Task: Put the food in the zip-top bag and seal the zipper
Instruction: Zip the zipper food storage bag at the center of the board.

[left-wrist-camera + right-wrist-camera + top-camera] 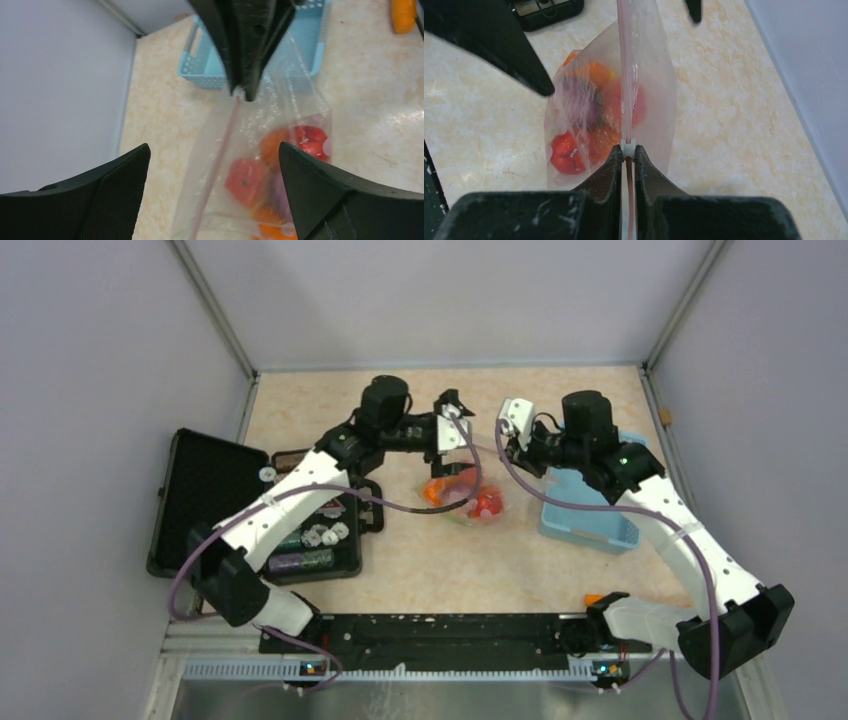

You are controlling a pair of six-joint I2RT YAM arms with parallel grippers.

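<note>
— Where's the zip-top bag (pixel 470 502)?
— At the centre of the table (pixel 440 570) in the overhead view. The light-blue basket (pixel 588 525) is at its 3 o'clock and the black case (pixel 205 490) at its 9 o'clock.
— And the food?
— Inside it. The toy fruits (pixel 246 181) bunch at the bottom of the clear plastic: red pieces, an orange one, and something purplish blurred by the film.
— What holds the bag?
— The right gripper (pixel 243 94), at the bag's 1 o'clock. It's clenched on the pinkish-red zipper (pixel 625 75), fingertips right behind the small white slider (pixel 627 145).
— The left gripper (pixel 214 146)?
— At 12 o'clock, released, with its fingers spread wide on either side of the strip and apart from it.
— Is the strip sealed?
— I can't tell along its whole length.
</note>
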